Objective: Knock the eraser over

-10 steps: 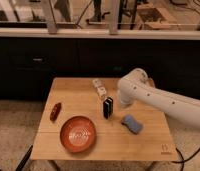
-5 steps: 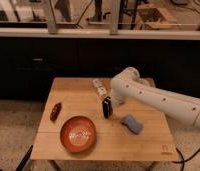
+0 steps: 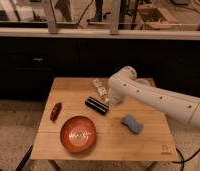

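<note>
The eraser (image 3: pixel 97 105), a small black block with a light edge stripe, lies flat on the wooden table (image 3: pixel 103 145), a little left of centre. My gripper (image 3: pixel 107 99) is at the end of the white arm (image 3: pixel 143 95), just right of the eraser's right end and well above the tabletop. The arm reaches in from the right and partly covers the gripper.
A small white printed box (image 3: pixel 99 87) stands just behind the eraser. A light-blue sponge (image 3: pixel 132 124) lies to the right of centre. A red-orange bowl (image 3: pixel 78 133) sits at the front left. A small red-brown object (image 3: pixel 55 111) lies near the left edge.
The eraser stood upright before and now lies flat, tipped toward the left. The arm has moved a little to the left.
</note>
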Controlling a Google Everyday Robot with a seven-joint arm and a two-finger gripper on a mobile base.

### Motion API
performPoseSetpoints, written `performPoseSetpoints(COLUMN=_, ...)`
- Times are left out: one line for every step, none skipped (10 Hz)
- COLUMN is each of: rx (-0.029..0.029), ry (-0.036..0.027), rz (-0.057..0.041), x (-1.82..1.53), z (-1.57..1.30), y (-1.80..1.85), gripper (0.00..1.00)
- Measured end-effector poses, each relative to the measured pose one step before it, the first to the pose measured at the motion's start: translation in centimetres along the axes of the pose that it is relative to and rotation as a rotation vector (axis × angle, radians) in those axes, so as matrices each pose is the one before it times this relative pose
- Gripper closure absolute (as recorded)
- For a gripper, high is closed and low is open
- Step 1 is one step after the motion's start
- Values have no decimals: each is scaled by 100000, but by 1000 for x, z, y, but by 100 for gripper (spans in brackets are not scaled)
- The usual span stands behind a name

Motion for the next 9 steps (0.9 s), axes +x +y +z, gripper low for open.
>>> performPoseSetpoints(rx=25, ry=-14, rz=-670, x=-418, z=129, y=-444, gripper=100)
performPoseSetpoints(rx=-70, ry=-328, rz=-521, x=-789, z=203, y=-653, gripper=100)
performPoseSetpoints(rx=-109, ry=-313, rz=170, x=-195, z=79, y=-312, gripper=100)
performPoseSetpoints(rx=0, ry=441, rz=-247, x=204, z=218, y=-431, gripper=100)
performPoseSetpoints(rx=-86, ry=-500, rz=-558, x=-501, z=66, y=-361, gripper=100)
performPoseSetpoints(rx=-29, ry=-92, rz=-112, x=-96, z=92, y=-161, gripper=100)
performPoseSetpoints(rx=-195, ry=-488, rz=-442, x=-450, z=81, y=-151, gripper=100)
performPoseSetpoints(rx=105, ry=202, rz=-162, x=22, z=127, y=-102, gripper=100)
performPoseSetpoints(rx=-19, ry=42, rz=61, x=85, z=107, y=-77, gripper=100)
